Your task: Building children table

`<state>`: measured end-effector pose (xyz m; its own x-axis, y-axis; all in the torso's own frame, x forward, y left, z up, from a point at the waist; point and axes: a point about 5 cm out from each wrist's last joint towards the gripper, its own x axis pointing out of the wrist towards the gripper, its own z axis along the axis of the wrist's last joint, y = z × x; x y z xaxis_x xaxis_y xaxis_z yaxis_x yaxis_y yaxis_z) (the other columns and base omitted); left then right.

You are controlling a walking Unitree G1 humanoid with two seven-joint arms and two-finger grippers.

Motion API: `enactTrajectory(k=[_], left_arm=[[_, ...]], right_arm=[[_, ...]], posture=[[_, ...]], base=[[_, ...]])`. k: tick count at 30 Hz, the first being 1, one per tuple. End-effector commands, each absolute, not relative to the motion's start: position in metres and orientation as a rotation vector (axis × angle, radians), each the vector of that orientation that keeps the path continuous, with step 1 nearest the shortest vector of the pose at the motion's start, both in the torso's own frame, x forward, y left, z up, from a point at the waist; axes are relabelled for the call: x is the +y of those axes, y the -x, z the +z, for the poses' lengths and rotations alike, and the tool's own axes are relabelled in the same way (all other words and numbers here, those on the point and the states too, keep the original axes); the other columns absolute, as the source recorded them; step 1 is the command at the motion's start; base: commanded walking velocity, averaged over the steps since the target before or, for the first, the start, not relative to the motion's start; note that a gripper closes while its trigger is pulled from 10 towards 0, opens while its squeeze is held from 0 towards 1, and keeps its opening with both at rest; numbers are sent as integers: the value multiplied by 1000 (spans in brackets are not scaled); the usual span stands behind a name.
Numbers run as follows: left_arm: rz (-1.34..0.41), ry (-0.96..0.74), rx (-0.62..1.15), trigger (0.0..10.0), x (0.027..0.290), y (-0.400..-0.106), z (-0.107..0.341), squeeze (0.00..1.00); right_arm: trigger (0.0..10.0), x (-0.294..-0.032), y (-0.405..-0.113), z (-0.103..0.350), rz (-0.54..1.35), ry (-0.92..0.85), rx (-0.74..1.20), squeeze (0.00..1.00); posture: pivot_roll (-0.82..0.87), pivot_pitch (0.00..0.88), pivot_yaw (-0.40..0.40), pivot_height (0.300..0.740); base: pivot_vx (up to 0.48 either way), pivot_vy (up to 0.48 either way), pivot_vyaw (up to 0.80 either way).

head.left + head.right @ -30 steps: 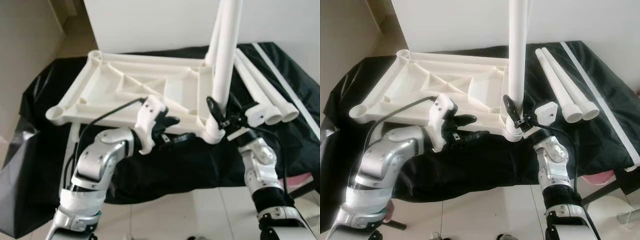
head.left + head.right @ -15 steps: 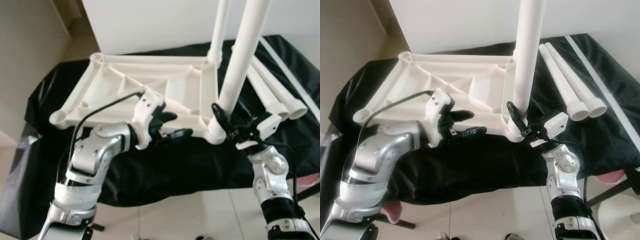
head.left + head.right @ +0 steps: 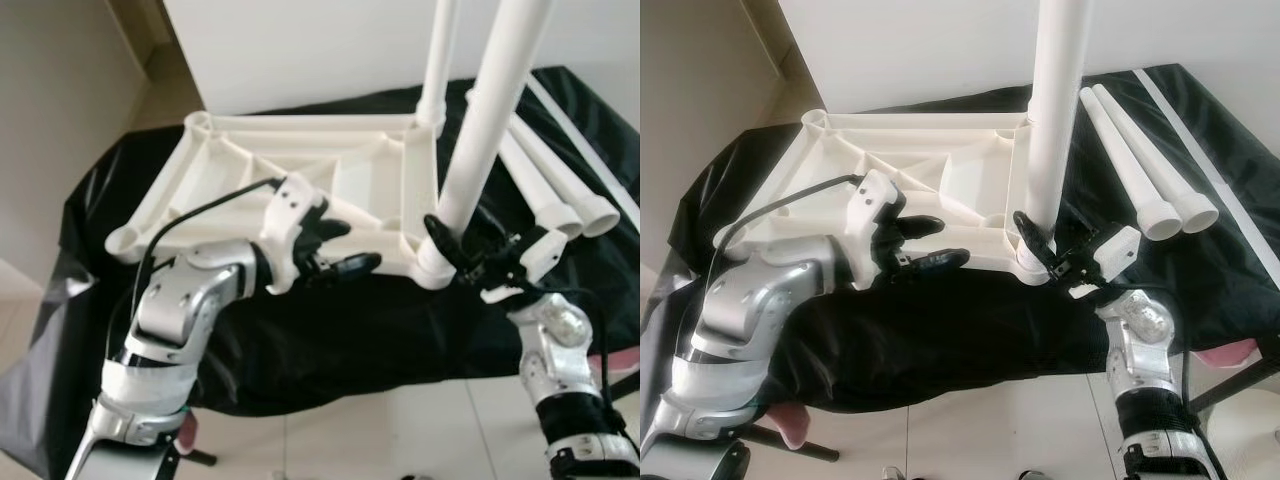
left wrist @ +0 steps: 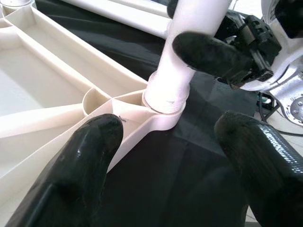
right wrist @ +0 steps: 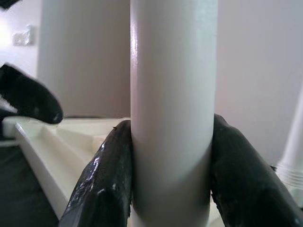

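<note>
Right gripper (image 3: 1032, 240) is clamped on the near white leg (image 3: 1058, 110), low on its shaft; in the right wrist view both black fingers (image 5: 104, 177) press against the tube on opposite sides. The leg stands upright in the corner socket (image 4: 163, 106) of the upside-down white tabletop (image 3: 910, 165), directly below the right gripper's hold. A second leg (image 3: 440, 60) stands upright in the far corner socket, beyond the right gripper.

Left gripper (image 3: 340, 245) hovers at the tabletop's near edge, beside the near leg's socket, fingers spread apart and holding nothing; one fingertip (image 4: 94, 142) lies over the tabletop rim, contact uncertain.

Two loose legs (image 3: 1140, 170) lie side by side on the black cloth (image 3: 960, 330), outboard of the right gripper, well apart from it. The tabletop rests on that cloth.
</note>
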<state>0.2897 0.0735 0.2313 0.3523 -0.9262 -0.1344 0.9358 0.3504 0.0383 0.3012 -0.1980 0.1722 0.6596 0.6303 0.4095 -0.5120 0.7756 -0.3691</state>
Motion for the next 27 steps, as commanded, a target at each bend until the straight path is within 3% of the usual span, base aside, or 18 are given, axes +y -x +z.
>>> enactTrajectory(k=[1,13,27], left_arm=[[-1213,-122,103,10000,73,-289,232,0],[-1212,-115,97,10000,70,-290,232,0],[-1212,-112,95,10000,69,-290,232,0]], right_arm=[[10000,-214,-293,107,647,146,-167,0],[10000,-227,-298,113,671,156,-131,0],[10000,-241,-305,114,533,-54,-119,0]], posture=[[6,142,155,740],[-7,138,146,740],[-8,131,138,740]], base=[[0,0,0],[0,0,0],[0,0,0]])
